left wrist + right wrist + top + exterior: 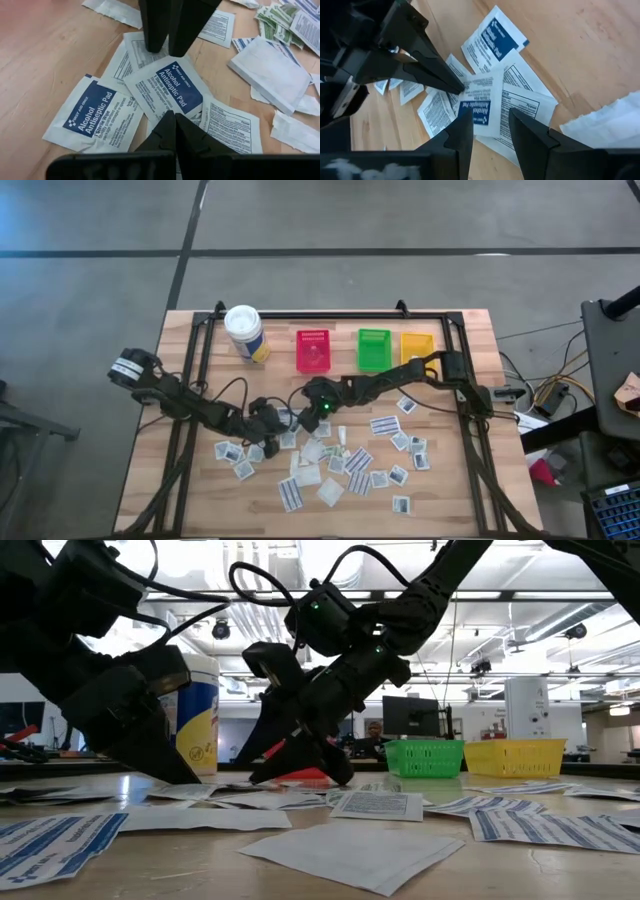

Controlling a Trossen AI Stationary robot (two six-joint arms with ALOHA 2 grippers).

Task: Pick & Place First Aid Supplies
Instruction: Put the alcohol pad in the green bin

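Observation:
Many small white first aid packets [345,465] lie scattered over the wooden table. One packet printed "Alcohol Antiseptic Pad" [172,85] lies flat on top of other packets. My left gripper [175,117] is shut, with its tips at this packet's corner nearest the left arm. My right gripper [490,122] is open. It comes slanting down from the table's right, its two fingers [152,45] standing at the packet's opposite edge. In the high view the two grippers meet at mid-table, left [275,426] and right [303,420]. My left gripper sets its shut fingertips [461,89] down on one corner of the alcohol pad packet [167,111], slanting down from the table's left. The packet lies flat on the packets under it. My right gripper stands over the packet's other edge [485,117]; whether its fingers touch it I cannot tell.
At the table's far edge stand a white canister with a yellow label [245,332], a red bin [313,350], a green bin [373,348] and a yellow bin [417,345]. Loose packets [400,442] cover the near half of the table. Black frame bars run along both sides.

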